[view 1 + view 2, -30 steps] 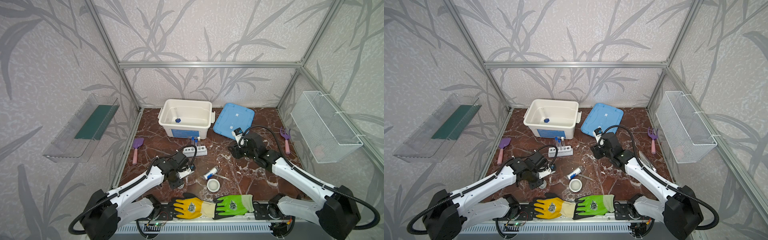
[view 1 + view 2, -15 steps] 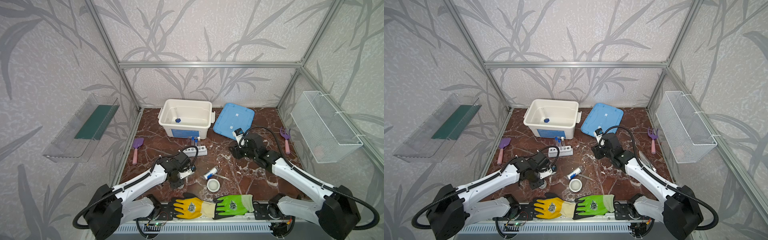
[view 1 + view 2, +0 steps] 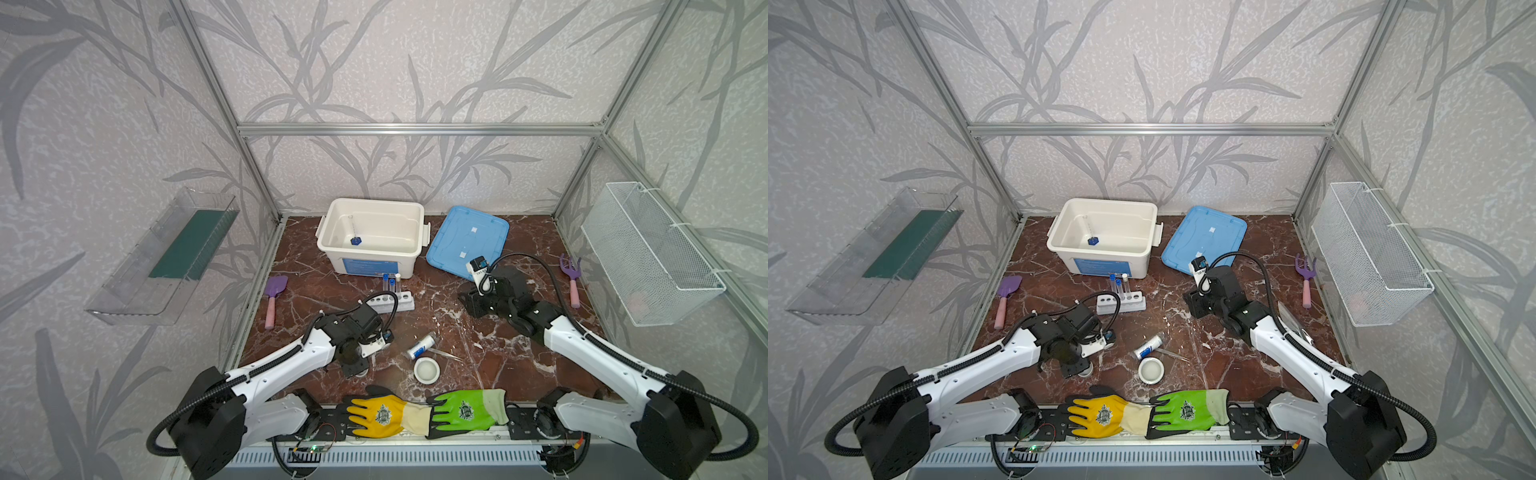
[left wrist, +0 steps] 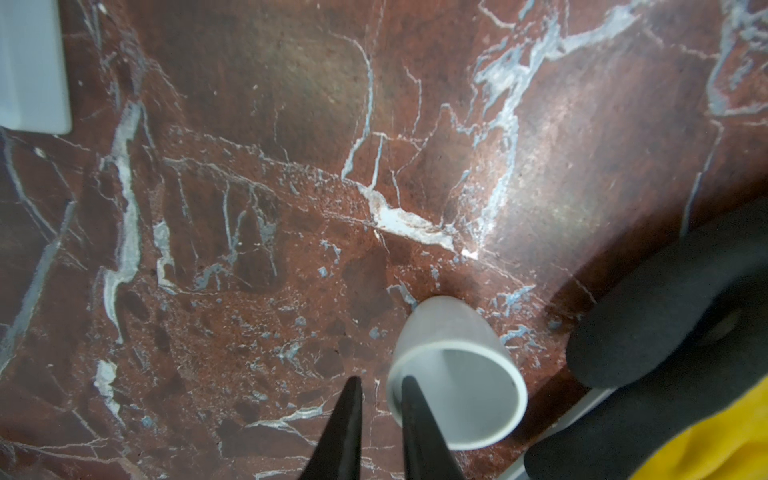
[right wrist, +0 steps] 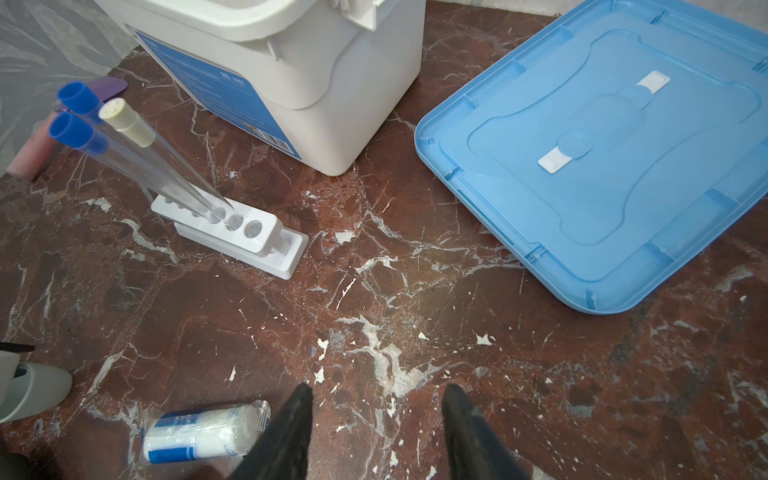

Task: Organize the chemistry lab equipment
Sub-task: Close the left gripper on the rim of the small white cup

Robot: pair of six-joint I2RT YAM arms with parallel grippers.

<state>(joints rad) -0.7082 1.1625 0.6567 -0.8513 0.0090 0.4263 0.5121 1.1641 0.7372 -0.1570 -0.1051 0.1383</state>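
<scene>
Small white ceramic dish (image 4: 451, 332), on red marble bench (image 4: 291, 166) near yellow glove (image 4: 706, 449): left jaws narrowly parted astride its rim, pickup in hand; next likely pinch and lift toward white plastic bin (image 3: 376, 202); right jaws released, empty.

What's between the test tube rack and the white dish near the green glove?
The blue-labelled vial, lying on its side, with metal tweezers just beside it, both nearer the dish than the rack. Shows in both top views.
</scene>
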